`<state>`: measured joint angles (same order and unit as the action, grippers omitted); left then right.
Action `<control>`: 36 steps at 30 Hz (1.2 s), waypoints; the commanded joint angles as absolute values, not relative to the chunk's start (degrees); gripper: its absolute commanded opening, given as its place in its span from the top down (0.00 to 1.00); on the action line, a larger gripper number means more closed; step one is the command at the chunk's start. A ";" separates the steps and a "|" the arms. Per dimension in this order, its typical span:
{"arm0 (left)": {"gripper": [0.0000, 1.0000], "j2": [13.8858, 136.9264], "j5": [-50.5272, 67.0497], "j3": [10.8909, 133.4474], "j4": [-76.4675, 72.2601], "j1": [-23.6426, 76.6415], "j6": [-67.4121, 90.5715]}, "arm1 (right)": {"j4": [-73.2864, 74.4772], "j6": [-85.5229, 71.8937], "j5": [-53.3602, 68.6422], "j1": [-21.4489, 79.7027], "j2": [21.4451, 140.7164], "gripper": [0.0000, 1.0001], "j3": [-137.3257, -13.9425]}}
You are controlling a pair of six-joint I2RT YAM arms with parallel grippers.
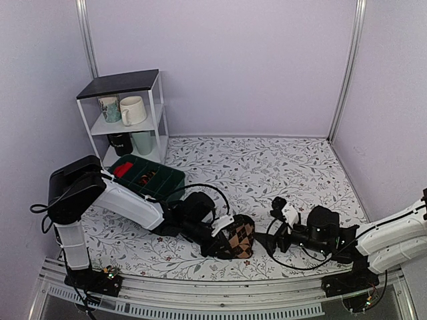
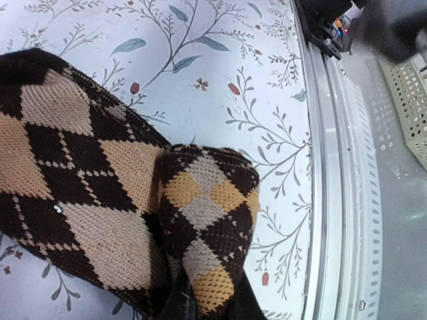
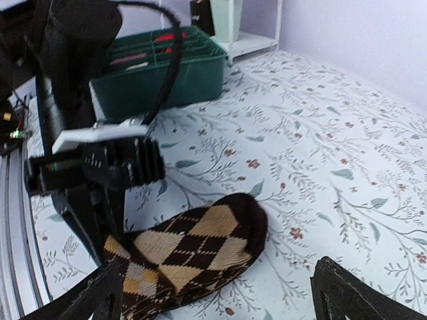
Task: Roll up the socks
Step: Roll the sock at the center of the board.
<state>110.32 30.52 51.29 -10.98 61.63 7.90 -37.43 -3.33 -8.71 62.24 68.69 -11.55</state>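
A brown, tan and yellow argyle sock (image 1: 239, 239) lies on the floral table near the front edge. My left gripper (image 1: 224, 239) is shut on its folded end. In the left wrist view the folded cuff (image 2: 203, 213) stands pinched between the dark fingers of the left gripper (image 2: 210, 305), and the rest of the sock (image 2: 60, 173) lies flat to the left. My right gripper (image 1: 273, 223) is open and empty just right of the sock. In the right wrist view the sock (image 3: 200, 243) lies ahead between the spread fingers of the right gripper (image 3: 217, 297), apart from them.
A green bin (image 1: 148, 177) with small items stands behind the left arm, also in the right wrist view (image 3: 160, 67). A white shelf (image 1: 127, 113) with mugs stands at the back left. The metal front rail (image 2: 333, 200) runs close beside the sock.
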 commanded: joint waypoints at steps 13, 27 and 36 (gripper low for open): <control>1.00 115.72 25.33 47.47 1.58 61.70 7.02 | -31.75 -9.19 -1.76 62.27 58.19 0.12 -8.08; 1.00 115.58 24.87 47.72 1.40 61.76 6.88 | -25.38 -12.07 -19.22 62.32 54.14 0.00 -13.57; 1.00 115.66 24.87 47.83 1.54 61.74 6.86 | -27.44 -10.71 -3.63 62.89 60.69 0.12 -12.21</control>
